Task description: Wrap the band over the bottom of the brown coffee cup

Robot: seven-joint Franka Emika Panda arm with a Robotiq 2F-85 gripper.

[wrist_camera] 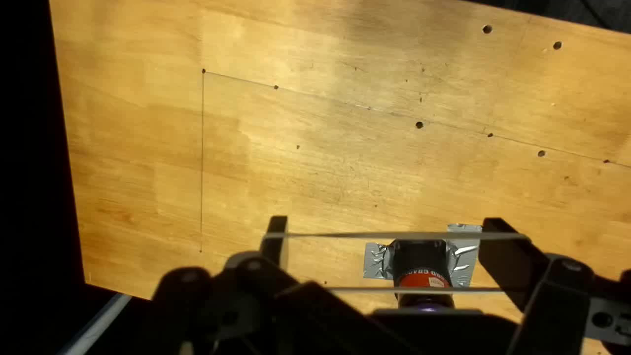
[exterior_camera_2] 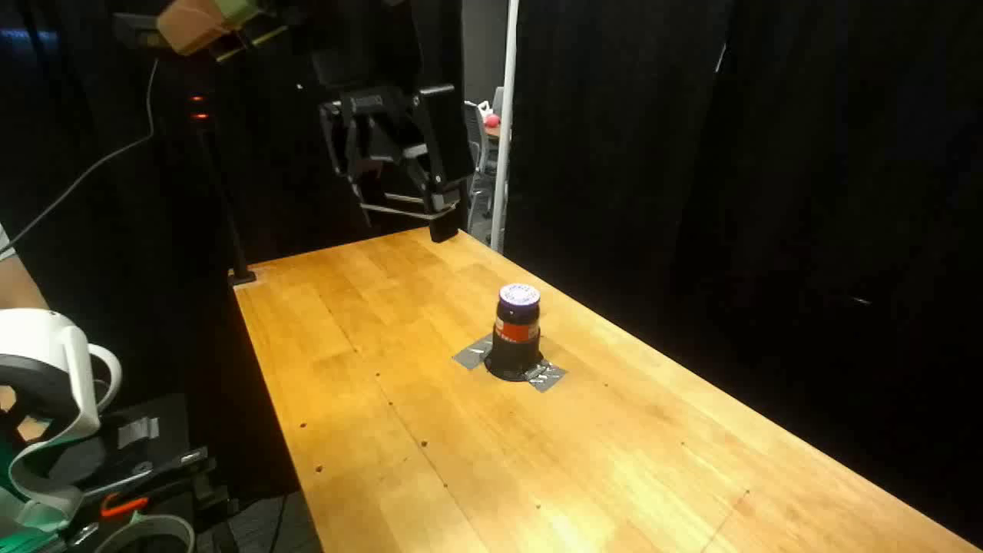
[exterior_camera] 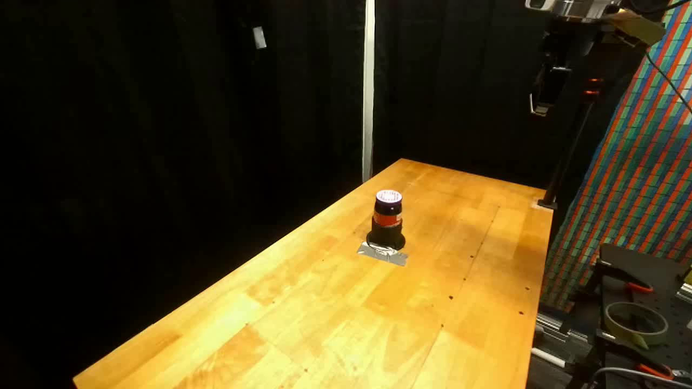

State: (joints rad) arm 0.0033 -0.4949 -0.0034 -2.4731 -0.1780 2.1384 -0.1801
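1. The jar (exterior_camera_2: 517, 332) stands upright on the table (exterior_camera_2: 637, 438), in or on a base (exterior_camera_2: 513, 358); unclear which.
2. In an exterior view, tape strips (exterior_camera_2: 469, 355) lie left and right of the base.
3. There, the gripper (exterior_camera_2: 405, 217) is above and left of the jar, apart from it.
4. The band (wrist_camera: 345, 235) stretches around the gripper's fingers (wrist_camera: 508, 261).
5. A curtain (exterior_camera: 448, 97) hangs behind the table.

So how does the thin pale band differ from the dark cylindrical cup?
The thin pale band is stretched on the black gripper; the dark cylindrical cup stands upright on the wooden table. The band is slender; the cup stout, with an orange-red label. The wrist view shows both.
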